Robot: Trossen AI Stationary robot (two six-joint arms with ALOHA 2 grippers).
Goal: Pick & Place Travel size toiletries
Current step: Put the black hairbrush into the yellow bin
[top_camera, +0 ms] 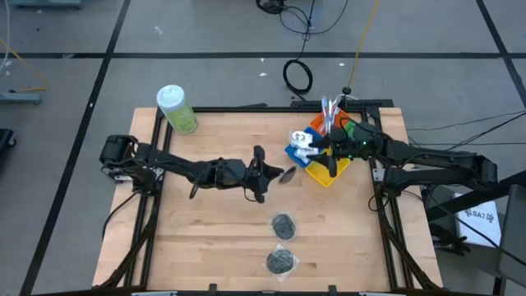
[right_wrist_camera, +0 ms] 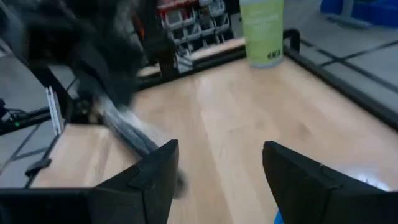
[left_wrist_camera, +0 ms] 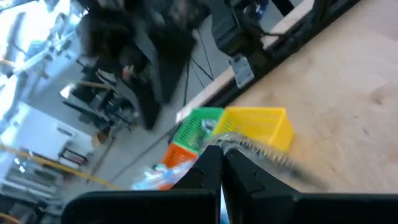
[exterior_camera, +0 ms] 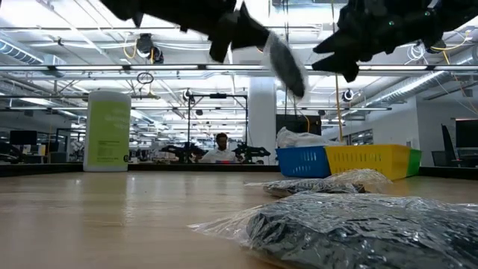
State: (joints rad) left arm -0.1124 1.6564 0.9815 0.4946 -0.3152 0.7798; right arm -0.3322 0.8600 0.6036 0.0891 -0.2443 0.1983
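My left gripper (top_camera: 265, 171) is over the table's middle, well above the wood, shut on a clear bag holding a black round disc (top_camera: 288, 174). The low view shows the bagged disc (exterior_camera: 287, 63) slanting down from the gripper (exterior_camera: 237, 31). Two more bagged black discs (top_camera: 283, 224) (top_camera: 282, 261) lie flat on the table near its front edge. My right gripper (top_camera: 322, 150) is open and empty, above the coloured baskets, and it also shows in the right wrist view (right_wrist_camera: 217, 165). A bag of white cotton balls (top_camera: 302, 140) lies in the blue basket (top_camera: 294, 154). My left gripper pinches the clear bag by its edge (left_wrist_camera: 231, 142) between its two shut fingers (left_wrist_camera: 208, 168). The bag with its disc hangs slanting below and beyond the fingertips, lifted clear of the table (exterior_camera: 291, 71).
Blue, yellow (top_camera: 329, 173), orange (top_camera: 319, 127) and green (top_camera: 352, 129) baskets stand together at the table's far right, with thin toothbrushes (top_camera: 329, 108) sticking up from them. A big green bottle with a white cap (top_camera: 177, 108) stands at the far left. A raised dark frame (top_camera: 386, 205) runs along the table's sides.
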